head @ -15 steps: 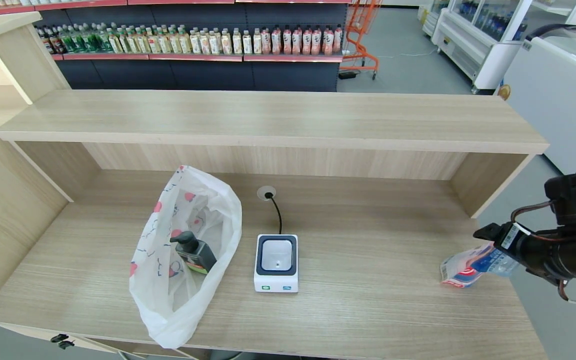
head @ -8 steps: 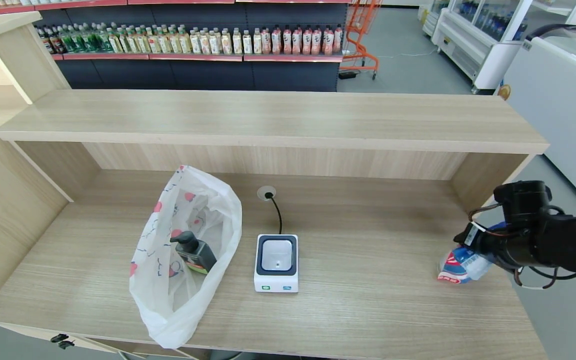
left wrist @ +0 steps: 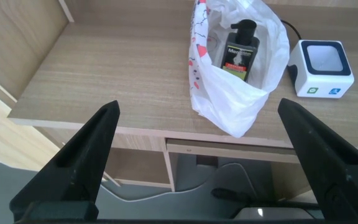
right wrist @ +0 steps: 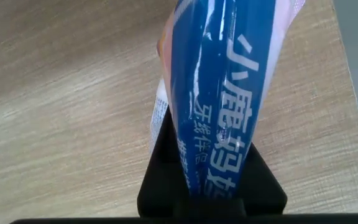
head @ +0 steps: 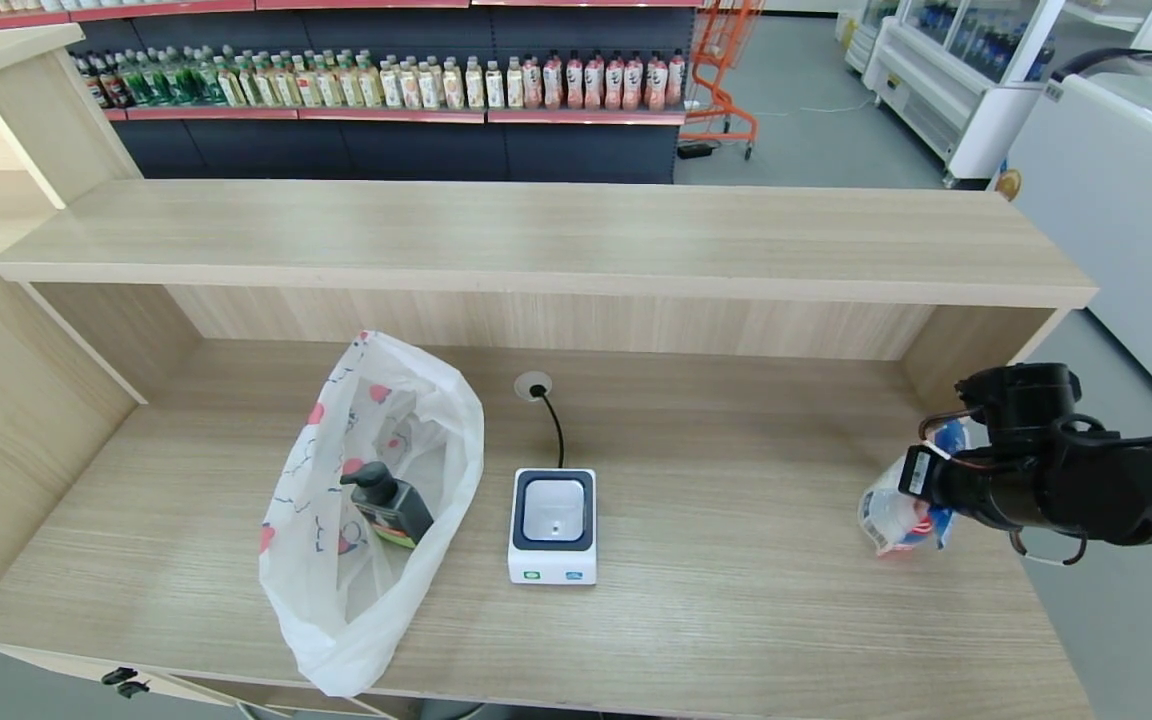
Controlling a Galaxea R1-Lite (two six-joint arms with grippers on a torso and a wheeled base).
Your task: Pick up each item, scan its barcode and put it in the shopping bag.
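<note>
Large white Chinese characters are printed in a row along the blue packet (right wrist: 222, 124), which is clamped in the right gripper (head: 914, 497) at the right end of the counter (head: 736, 620). Smaller white characters are set beside them. A label with a white and a red patch is seen on the dark pump bottle (left wrist: 238, 50) inside the shopping bag (head: 336, 600) at the left; its print is too small to be read. Two small marks, one green and one blue, are shown on the near face of the scanner (head: 553, 525). Labels on the far drink bottles (head: 386, 85) cannot be read.
</note>
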